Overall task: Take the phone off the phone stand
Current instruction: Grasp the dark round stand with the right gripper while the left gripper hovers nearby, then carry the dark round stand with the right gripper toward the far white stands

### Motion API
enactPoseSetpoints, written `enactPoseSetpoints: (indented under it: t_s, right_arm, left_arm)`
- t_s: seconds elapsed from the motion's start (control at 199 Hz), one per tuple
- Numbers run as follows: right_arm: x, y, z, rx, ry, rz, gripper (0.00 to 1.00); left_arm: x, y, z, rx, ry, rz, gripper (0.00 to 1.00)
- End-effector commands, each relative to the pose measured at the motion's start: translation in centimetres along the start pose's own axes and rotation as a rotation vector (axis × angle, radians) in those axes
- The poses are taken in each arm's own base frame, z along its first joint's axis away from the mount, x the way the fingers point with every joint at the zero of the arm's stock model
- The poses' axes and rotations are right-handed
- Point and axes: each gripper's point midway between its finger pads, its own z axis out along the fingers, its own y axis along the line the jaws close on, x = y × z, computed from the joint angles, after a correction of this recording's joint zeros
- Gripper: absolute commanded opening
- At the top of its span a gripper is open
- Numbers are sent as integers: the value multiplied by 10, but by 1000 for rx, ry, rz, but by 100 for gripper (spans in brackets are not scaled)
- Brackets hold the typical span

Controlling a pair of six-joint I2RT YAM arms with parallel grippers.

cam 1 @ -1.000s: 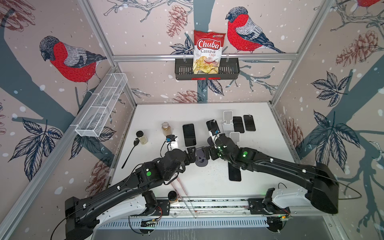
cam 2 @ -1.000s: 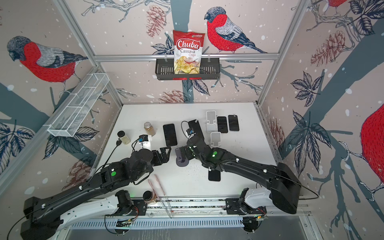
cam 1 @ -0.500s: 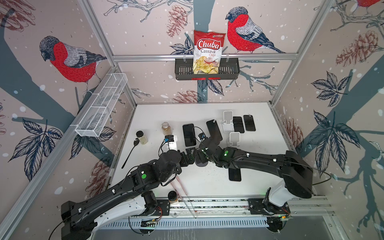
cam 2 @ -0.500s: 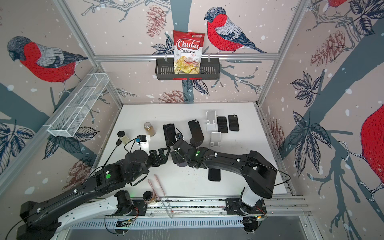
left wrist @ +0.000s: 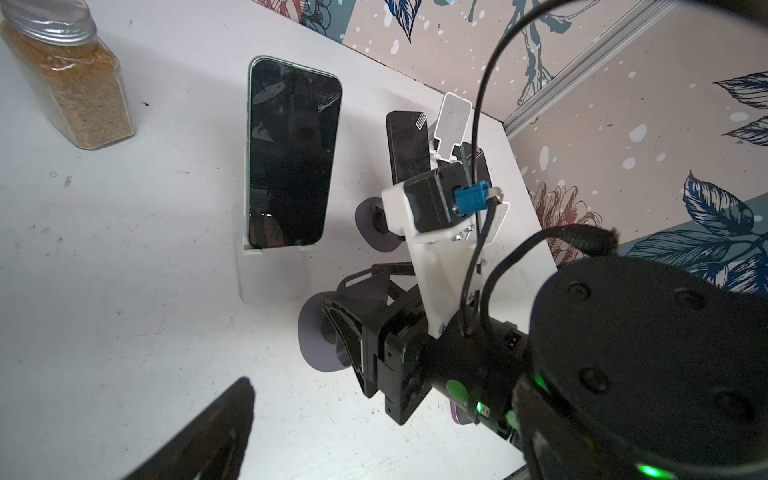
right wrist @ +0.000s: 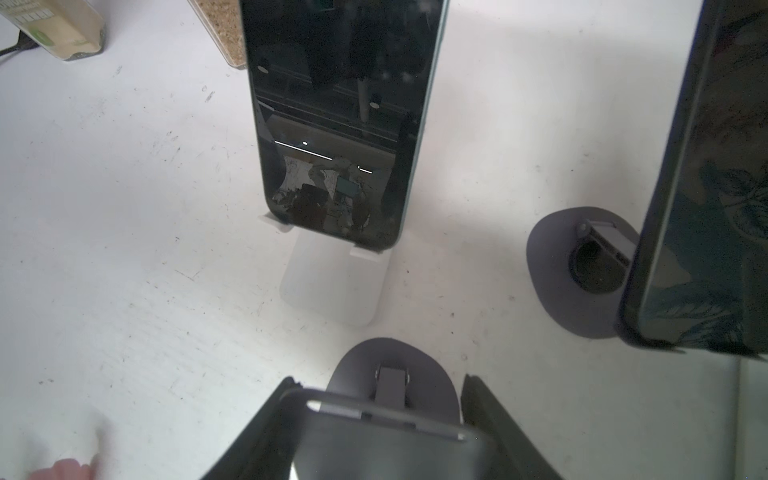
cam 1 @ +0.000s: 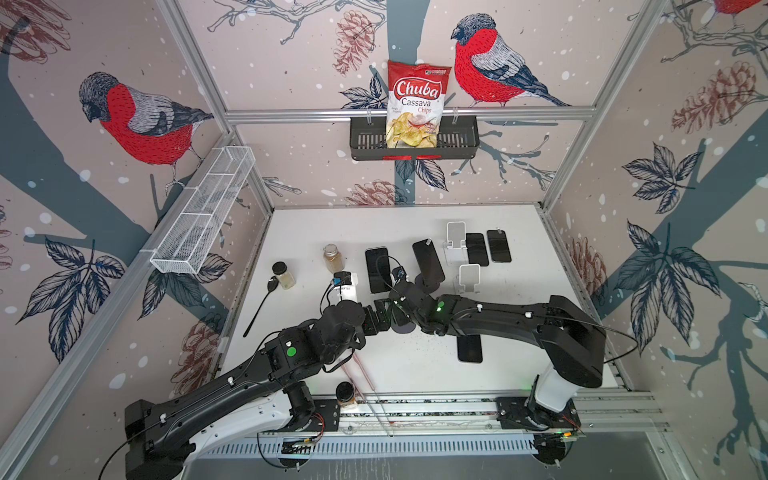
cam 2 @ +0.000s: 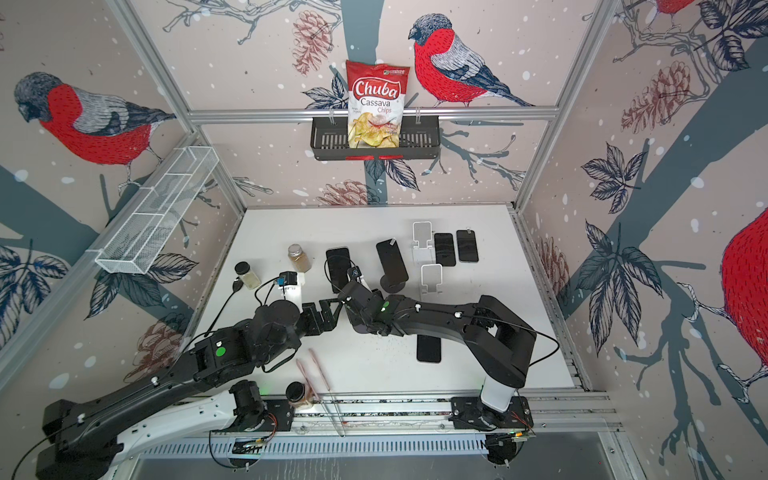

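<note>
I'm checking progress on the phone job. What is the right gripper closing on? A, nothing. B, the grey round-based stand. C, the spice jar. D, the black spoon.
B: in the right wrist view the right gripper is closing on both sides of the grey stand's holder plate, with the round base just behind it.

Both top views reach me bright and even, lit from overhead. The white tabletop [cam 1: 415, 224] is close to washed out toward its far edge, and the arms throw only faint, soft shadows on it. The wide lens stretches the side walls toward the picture corners. In the left wrist view the dark finger [left wrist: 199, 436] nearest the lens is an out-of-focus smear. In the right wrist view the tabletop glares white, and the standing phone [right wrist: 345, 124] mirrors strip lights. The grey holder plate close to the lens looks soft.
</note>
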Motion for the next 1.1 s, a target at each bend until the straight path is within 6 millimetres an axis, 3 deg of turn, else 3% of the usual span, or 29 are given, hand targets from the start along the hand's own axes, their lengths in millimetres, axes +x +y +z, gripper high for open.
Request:
enactPoseSetpoints:
  t_s: [0.0, 0.08, 0.216, 0.697, 0.857, 1.098]
  right_arm:
    - [-3, -2, 1, 28, -13, -11, 50]
    - [-2, -2, 0, 33, -13, -16, 44]
    - [-7, -1, -5, 28, -27, -15, 42]
    - [-58, -3, -53, -39, -135, 24, 40]
    - [-79, -24, -77, -31, -190, 63, 41]
    - [-111, -94, -119, 83, -279, 162, 43]
  left_arm:
    - [-3, -4, 0, 18, -14, -3, 96]
    - [-2, -3, 1, 17, -12, -2, 96]
    - [-1, -3, 1, 16, -8, -2, 96]
    - [-3, -5, 0, 21, -15, -1, 96]
    - [-6, -6, -1, 23, -19, 8, 96]
    - [-5, -19, 7, 51, -6, 52, 96]
